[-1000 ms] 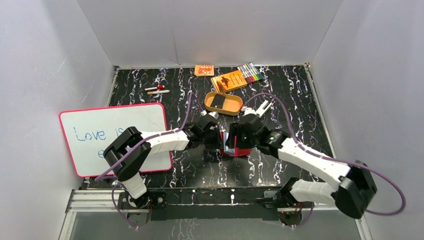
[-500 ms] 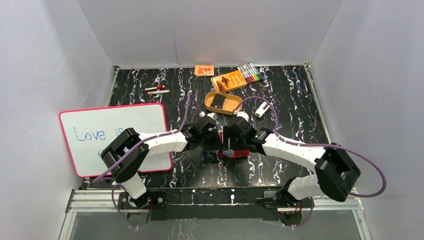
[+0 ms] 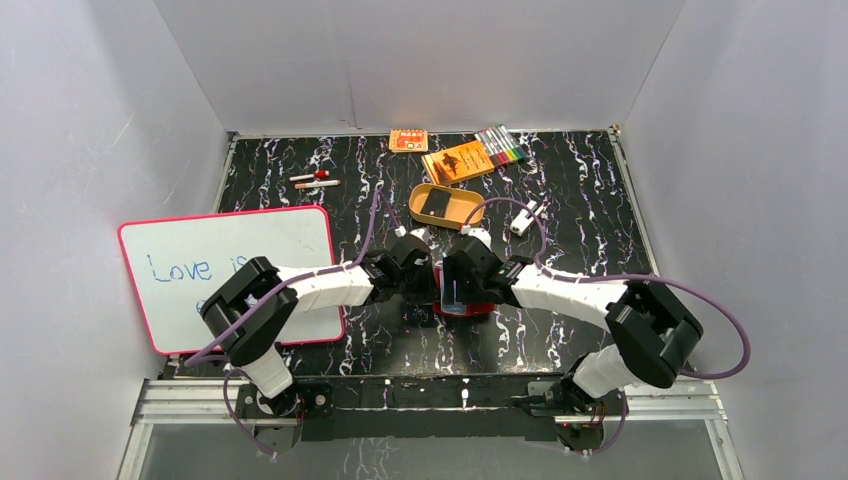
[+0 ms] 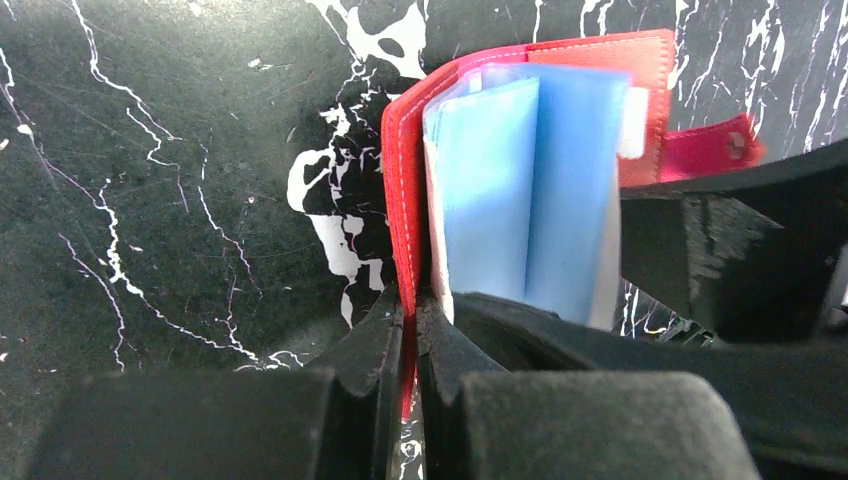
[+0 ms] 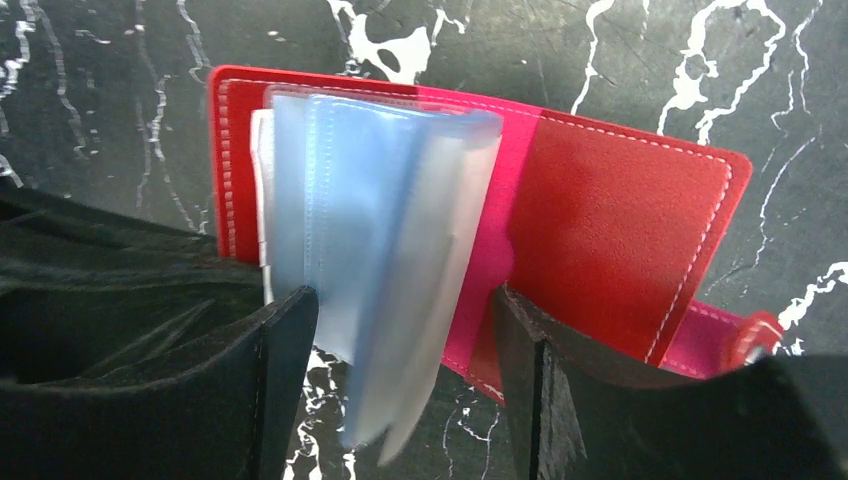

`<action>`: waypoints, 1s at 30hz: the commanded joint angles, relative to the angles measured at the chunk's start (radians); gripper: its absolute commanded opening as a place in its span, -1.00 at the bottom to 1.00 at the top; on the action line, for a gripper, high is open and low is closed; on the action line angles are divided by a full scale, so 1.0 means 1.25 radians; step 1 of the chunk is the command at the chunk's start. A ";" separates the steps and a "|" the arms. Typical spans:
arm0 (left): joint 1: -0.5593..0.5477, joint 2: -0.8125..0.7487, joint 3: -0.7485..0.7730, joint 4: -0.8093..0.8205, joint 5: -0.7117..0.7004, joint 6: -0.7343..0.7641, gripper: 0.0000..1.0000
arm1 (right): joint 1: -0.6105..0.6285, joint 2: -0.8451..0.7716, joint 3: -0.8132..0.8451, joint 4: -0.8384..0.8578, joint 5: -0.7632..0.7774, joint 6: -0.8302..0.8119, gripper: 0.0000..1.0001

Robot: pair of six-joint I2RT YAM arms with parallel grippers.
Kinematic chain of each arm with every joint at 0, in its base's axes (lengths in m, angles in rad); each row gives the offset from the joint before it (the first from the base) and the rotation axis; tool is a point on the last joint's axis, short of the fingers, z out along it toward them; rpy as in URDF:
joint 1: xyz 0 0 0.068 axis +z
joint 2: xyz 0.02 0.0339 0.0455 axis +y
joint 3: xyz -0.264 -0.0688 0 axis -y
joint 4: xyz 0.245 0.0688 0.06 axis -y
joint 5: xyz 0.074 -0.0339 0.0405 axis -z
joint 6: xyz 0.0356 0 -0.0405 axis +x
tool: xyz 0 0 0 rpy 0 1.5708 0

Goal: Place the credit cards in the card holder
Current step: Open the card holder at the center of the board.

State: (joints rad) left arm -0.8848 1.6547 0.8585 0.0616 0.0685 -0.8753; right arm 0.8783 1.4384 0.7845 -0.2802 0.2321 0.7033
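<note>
Right wrist view: the right tool (image 5: 400,335) had just swung in, spread astride the clear sleeves (image 5: 380,200) of the small red leather-like folding card holder (image 5: 620,210) on the table (image 5: 100,60). The left tool (image 4: 408,320) pinched its cover. A flat black credit card (image 3: 435,204) lay uninserted in the tan oval tray (image 3: 472,214).

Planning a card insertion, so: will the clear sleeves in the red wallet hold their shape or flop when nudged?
Probably floppy: the sleeves fan out and bend at their free edges. They look thin and glossy, so likely slippery. The cover of the card holder seems stiffer, flat where the left gripper pinches it.
</note>
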 commanded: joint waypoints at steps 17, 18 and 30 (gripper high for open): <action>0.000 -0.052 -0.015 -0.033 -0.035 -0.003 -1.00 | -0.013 -0.098 -0.087 -0.031 0.112 0.020 -0.34; 0.001 -0.055 -0.012 -0.038 -0.037 -0.002 -1.00 | -0.012 -0.100 -0.087 -0.031 0.110 0.020 -0.40; 0.001 -0.151 0.049 -0.196 -0.139 0.026 -0.78 | -0.019 -0.105 -0.087 -0.027 0.105 0.008 -0.79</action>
State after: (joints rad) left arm -0.8886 1.5696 0.8688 -0.0643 -0.0097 -0.8692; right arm 0.8650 1.3315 0.6750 -0.3035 0.3286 0.7269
